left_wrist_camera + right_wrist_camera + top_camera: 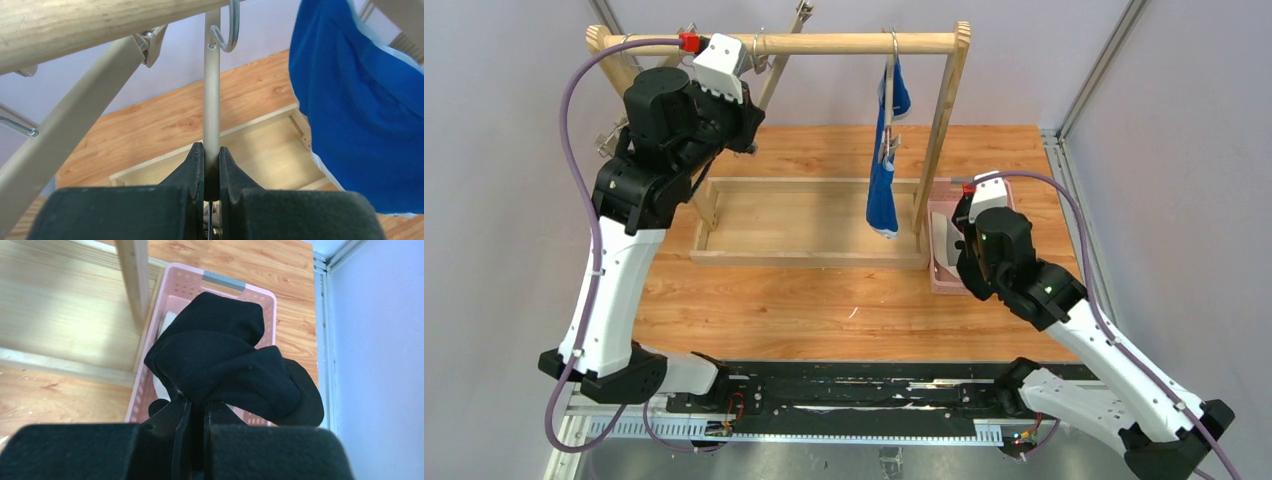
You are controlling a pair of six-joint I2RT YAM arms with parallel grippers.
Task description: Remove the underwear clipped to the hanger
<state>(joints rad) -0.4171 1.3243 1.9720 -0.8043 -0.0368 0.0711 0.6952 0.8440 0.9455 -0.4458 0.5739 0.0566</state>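
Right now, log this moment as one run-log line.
left gripper: shut on hanger bar | right gripper: shut on black underwear, over pink basket | blue underwear: hanging from wooden rack

1 high rear overview, 2 close wrist views; rack [854,43] in all.

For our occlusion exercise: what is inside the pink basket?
Only a pale item shows beside one wall of the pink basket. The black boxer briefs, gripped by the right end effector, hang over it and hide the rest.
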